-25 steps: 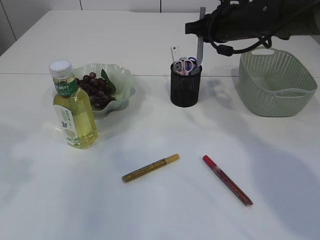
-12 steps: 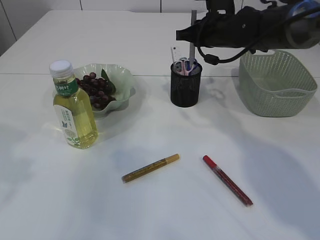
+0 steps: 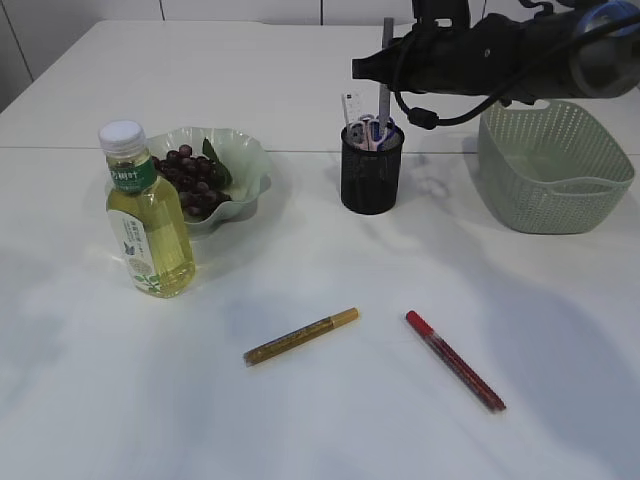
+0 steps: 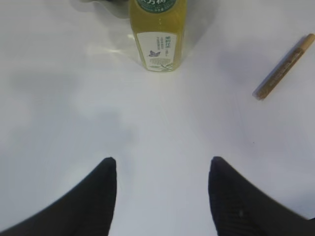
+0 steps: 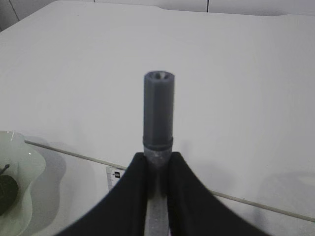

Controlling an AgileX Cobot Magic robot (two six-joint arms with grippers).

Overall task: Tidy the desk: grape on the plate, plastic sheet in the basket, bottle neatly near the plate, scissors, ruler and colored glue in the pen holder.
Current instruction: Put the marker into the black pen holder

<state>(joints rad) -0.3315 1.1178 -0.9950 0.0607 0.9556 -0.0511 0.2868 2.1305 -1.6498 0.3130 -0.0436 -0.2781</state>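
Observation:
My right gripper (image 3: 384,72) is shut on a grey glue pen (image 5: 158,110) and holds it upright over the black mesh pen holder (image 3: 371,180), its lower end among the scissors (image 3: 372,130) and the white ruler (image 3: 352,107). A gold glue pen (image 3: 301,336) and a red glue pen (image 3: 455,360) lie on the table in front. Grapes (image 3: 190,177) rest on the pale green plate (image 3: 250,160). The yellow bottle (image 3: 147,213) stands upright next to the plate. My left gripper (image 4: 161,167) is open and empty above the table, near the bottle (image 4: 157,34).
A green basket (image 3: 552,165) stands at the right, behind my right arm. No plastic sheet shows in it from here. The gold glue pen (image 4: 283,66) also shows at the right of the left wrist view.
My right gripper has moved left and down with the grey pen, from above and right of the holder to over it, the pen's lower end now in the holder. Nothing else moved.

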